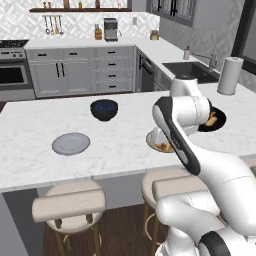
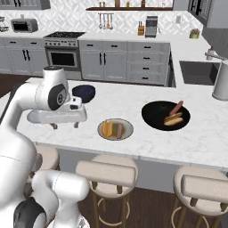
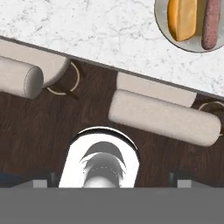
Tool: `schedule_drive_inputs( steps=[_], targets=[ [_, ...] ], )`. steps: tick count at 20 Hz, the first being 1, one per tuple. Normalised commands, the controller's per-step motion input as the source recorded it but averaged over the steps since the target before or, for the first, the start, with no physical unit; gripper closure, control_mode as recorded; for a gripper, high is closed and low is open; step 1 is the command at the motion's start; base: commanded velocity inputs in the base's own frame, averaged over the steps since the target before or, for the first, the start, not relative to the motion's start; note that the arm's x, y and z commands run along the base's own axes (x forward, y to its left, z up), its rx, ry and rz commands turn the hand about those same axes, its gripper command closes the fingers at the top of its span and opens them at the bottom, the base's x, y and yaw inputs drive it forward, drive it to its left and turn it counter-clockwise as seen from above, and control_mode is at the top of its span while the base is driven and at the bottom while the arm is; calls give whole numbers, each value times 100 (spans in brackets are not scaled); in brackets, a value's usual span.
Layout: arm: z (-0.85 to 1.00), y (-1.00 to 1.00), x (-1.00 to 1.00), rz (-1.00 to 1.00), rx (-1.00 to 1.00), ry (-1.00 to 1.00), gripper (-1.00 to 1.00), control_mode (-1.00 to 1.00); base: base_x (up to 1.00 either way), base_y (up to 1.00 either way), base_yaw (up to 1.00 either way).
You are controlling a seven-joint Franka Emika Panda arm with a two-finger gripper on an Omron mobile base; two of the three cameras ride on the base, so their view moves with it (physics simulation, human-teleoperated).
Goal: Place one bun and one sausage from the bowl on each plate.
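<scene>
On the counter (image 2: 147,142), the olive-centred plate (image 2: 115,129) carries a bun (image 2: 107,128) and a sausage (image 2: 119,130) side by side. Right of that plate, the black bowl (image 2: 156,116) holds another bun and sausage. Left of it, the jaws hang released, holding nothing, and the grey plate (image 1: 71,143) lies bare

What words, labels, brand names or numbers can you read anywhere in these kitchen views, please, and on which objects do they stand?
None can be read.
The coffee machine, toaster oven, stove and shelf bottles show no legible marking; any print there is too small to tell.
The plates, black bowl and paper towel roll are plain.
</scene>
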Motion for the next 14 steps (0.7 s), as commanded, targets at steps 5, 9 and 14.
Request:
schedule_drive_inputs(
  steps=[5, 9, 14],
  targets=[
    [-22, -18, -24, -32, 8, -2, -100, -100, 0, 0, 0],
    [-48, -8, -1, -32, 2, -10, -100, -100, 0, 0, 0],
    [-42, 0, -13, -8, 0, -3, -100, -100, 0, 0, 0]
  ],
)
